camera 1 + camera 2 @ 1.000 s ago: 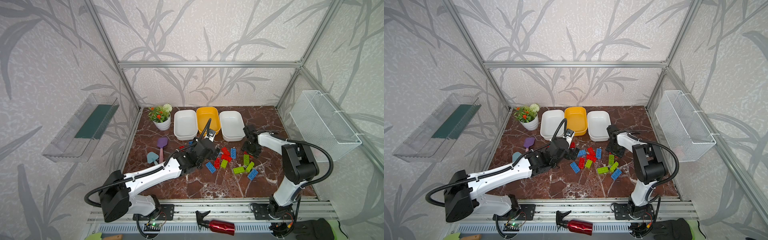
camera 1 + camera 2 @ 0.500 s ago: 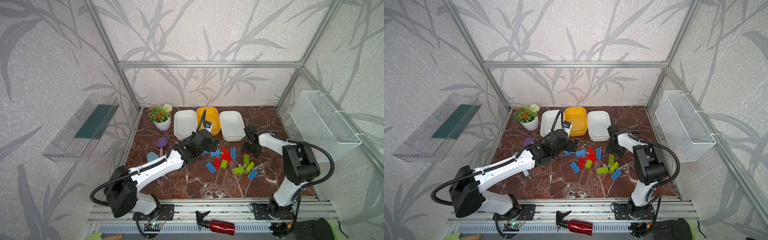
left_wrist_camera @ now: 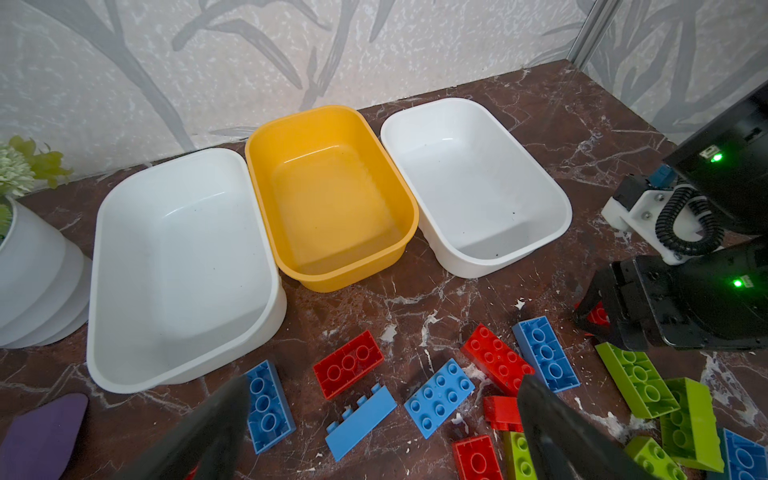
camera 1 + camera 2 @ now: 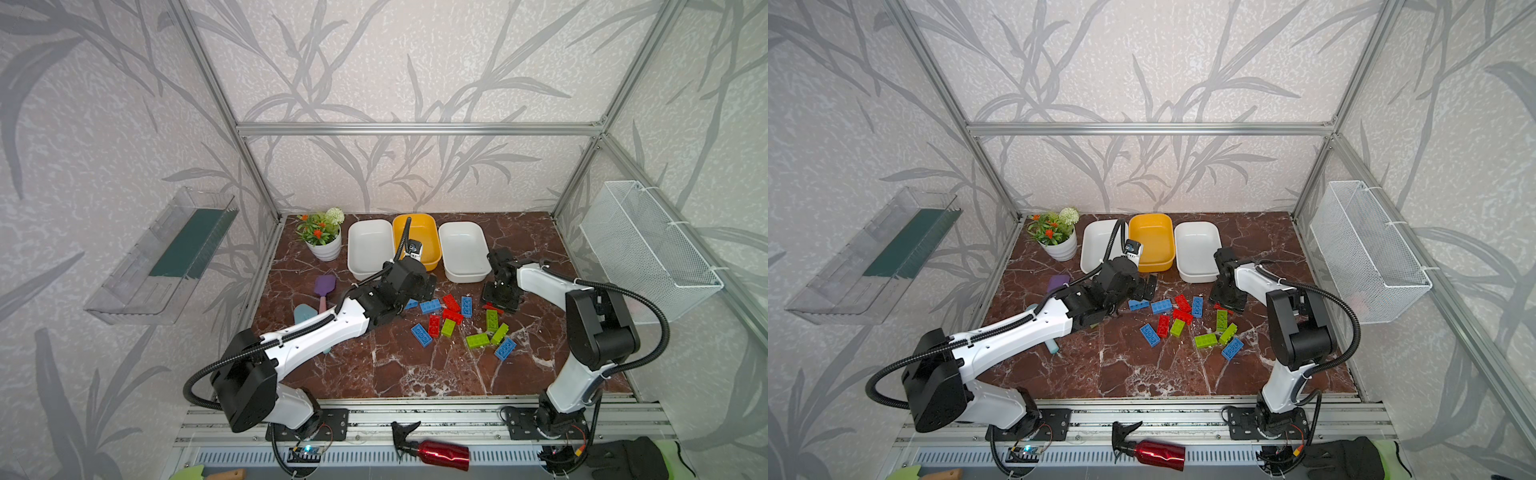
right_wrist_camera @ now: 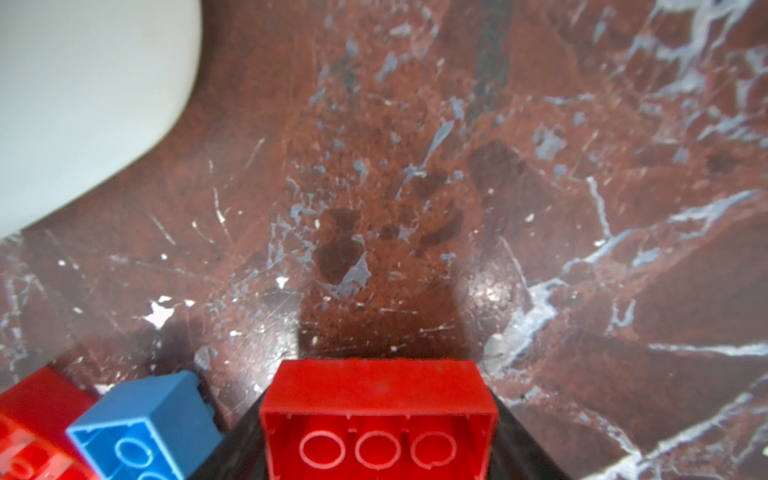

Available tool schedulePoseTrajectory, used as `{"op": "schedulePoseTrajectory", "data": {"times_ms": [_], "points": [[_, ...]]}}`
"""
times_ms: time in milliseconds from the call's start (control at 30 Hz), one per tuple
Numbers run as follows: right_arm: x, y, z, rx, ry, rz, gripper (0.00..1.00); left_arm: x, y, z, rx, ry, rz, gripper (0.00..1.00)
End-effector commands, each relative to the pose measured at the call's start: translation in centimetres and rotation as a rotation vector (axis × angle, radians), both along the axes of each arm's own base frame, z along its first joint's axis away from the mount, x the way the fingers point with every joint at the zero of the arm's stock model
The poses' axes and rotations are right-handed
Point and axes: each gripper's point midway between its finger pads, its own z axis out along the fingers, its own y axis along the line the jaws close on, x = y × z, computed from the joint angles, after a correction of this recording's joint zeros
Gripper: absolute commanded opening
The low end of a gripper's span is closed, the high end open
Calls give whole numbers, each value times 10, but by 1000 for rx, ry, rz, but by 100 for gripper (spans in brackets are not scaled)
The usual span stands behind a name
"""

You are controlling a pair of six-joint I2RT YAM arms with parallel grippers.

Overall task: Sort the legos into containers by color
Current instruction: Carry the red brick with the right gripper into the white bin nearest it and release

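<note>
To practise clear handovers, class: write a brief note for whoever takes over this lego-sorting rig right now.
Left gripper: open, empty, fingers spread over loose blue legos.
Right gripper: shut on a red lego, beside the pile near the right white tub.
Left white tub, yellow tub, right white tub: in a row at the back, all empty.
Done: nothing sorted.
Left: place the red lego, then sort the whole pile by color.

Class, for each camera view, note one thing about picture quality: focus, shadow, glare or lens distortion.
Right wrist view: soft focus, the white tub a blur, the red brick casting a shadow on the marble ahead. Left wrist view: sharp bricks, a glossy sheen in the yellow tub, the left gripper's fingers dark and blurred. Both top views: even light, frame posts splaying outward.
</note>
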Motion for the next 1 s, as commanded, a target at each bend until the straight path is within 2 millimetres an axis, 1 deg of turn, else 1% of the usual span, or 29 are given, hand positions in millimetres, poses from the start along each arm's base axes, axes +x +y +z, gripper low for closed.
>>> {"op": "schedulePoseTrajectory", "data": {"times_ms": [0, 200, 233, 267, 433, 500, 533, 600, 733, 967], "points": [[-2, -1, 13, -5, 16, 27, 39, 9, 2, 14, -31, -25, 44, 99], [2, -1, 42, -9, -6, 59, 39, 11, 0, 16, -32, -30, 43, 99], [4, 0, 56, -2, -39, 64, 39, 11, -1, 17, -32, -34, 40, 99], [6, 1, 63, 1, -49, 69, 39, 12, -1, 18, -32, -36, 39, 99], [29, 10, 95, 33, -120, 88, 39, 13, 3, 23, -42, -53, 40, 99], [43, 17, 111, 63, -161, 95, 39, 15, 8, 26, -42, -60, 48, 99], [50, 21, 108, 73, -154, 97, 39, 16, 10, 27, -40, -63, 54, 99], [68, 29, 116, 99, -183, 105, 40, 17, 17, 31, -42, -74, 70, 99], [100, 40, 117, 118, -194, 111, 40, 20, 32, 36, -41, -95, 109, 99], [151, 57, 105, 108, -179, 131, 40, 25, 68, 43, -19, -128, 210, 99]]}}
